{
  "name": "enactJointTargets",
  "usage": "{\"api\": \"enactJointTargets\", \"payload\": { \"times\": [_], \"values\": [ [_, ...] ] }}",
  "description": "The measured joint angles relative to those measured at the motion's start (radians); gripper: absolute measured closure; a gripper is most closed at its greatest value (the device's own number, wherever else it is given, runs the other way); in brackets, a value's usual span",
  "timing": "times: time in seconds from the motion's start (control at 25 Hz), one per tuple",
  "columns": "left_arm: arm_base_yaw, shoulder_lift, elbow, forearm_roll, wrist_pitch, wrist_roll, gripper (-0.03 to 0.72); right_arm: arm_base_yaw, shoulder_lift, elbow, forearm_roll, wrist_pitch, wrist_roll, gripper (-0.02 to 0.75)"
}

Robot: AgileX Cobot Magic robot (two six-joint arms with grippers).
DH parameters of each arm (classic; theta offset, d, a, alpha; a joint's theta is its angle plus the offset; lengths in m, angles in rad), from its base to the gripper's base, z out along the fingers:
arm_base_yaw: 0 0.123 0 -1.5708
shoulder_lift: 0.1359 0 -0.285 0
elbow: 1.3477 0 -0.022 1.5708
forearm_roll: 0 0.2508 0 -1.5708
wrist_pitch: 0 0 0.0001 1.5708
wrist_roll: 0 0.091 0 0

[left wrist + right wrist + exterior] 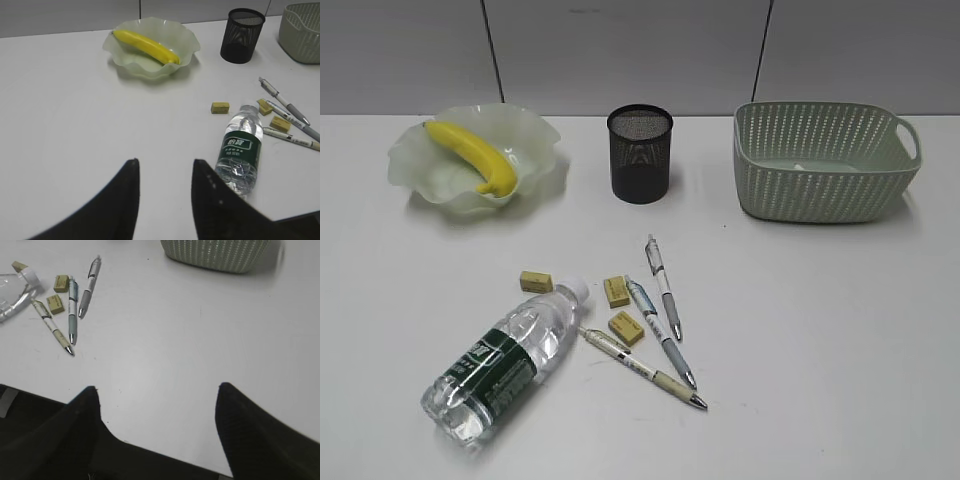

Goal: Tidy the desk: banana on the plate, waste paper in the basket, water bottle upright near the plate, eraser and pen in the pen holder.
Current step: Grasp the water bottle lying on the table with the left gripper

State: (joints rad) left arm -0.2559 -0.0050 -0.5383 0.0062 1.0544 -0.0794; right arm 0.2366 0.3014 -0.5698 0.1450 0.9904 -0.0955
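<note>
On the far left of the white surface (840, 330), a wavy pale green plate (535, 135) with the yellow banana (472, 152) lying inside, one end near the rim. In front of it, the water bottle (505, 360) on its side, cap toward the middle, dark green label facing up; print on the label too small to read. Just beside the cap, a small tan eraser (535, 281); two more erasers (617, 291) right of the cap, between bottle and pens. Three pens (662, 285) loosely fanned, tips toward the near edge, one of them touching or almost touching the bottle, hard to tell which. Behind, in the middle, the black mesh pen holder (640, 155) upright, inside not clear through the mesh. On the right, the sage-green basket (820, 175); only a pale patch visible on its bottom, possibly the waste paper, not sure.

Left tool (165, 195) above bare surface near the bottle, fingers partly apart, nothing between them, tips only in view. Right tool (157, 427) wide open over bare surface, empty, lower parts cut off by the frame.
</note>
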Motion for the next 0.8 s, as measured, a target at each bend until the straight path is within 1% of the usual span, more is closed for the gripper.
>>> {"api": "enactJointTargets", "payload": {
  "times": [0.12, 0.24, 0.32, 0.4, 0.48, 0.56, 0.64, 0.72, 0.8],
  "values": [
    [0.000, 0.008, -0.006, 0.005, -0.008, 0.018, 0.422, 0.000, -0.157, 0.054, -0.001, 0.035, 0.002, 0.177],
    [0.000, 0.062, -0.047, -0.029, -0.075, 0.091, 0.408, 0.000, -0.270, 0.062, -0.001, 0.045, 0.003, 0.177],
    [0.000, 0.136, -0.074, -0.060, -0.133, 0.150, 0.379, 0.000, -0.304, 0.062, -0.001, 0.046, 0.003, 0.177],
    [0.000, 0.233, -0.100, -0.106, -0.192, 0.205, 0.330, 0.000, -0.308, 0.062, -0.001, 0.047, 0.004, 0.177],
    [0.000, 0.364, -0.127, -0.156, -0.238, 0.250, 0.275, 0.000, -0.308, 0.062, -0.001, 0.047, 0.004, 0.177],
    [0.000, 0.500, -0.158, -0.231, -0.270, 0.287, 0.218, 0.000, -0.308, 0.063, -0.002, 0.047, 0.004, 0.177],
    [0.000, 0.661, -0.199, -0.307, -0.278, 0.331, 0.181, 0.000, -0.308, 0.064, -0.002, 0.047, 0.004, 0.177],
    [-0.005, 0.818, -0.244, -0.372, -0.274, 0.356, 0.162, 0.000, -0.308, 0.064, -0.002, 0.047, 0.004, 0.177],
    [-0.024, 0.980, -0.293, -0.396, -0.271, 0.369, 0.156, 0.000, -0.308, 0.064, -0.002, 0.047, 0.004, 0.177]
  ]
}}
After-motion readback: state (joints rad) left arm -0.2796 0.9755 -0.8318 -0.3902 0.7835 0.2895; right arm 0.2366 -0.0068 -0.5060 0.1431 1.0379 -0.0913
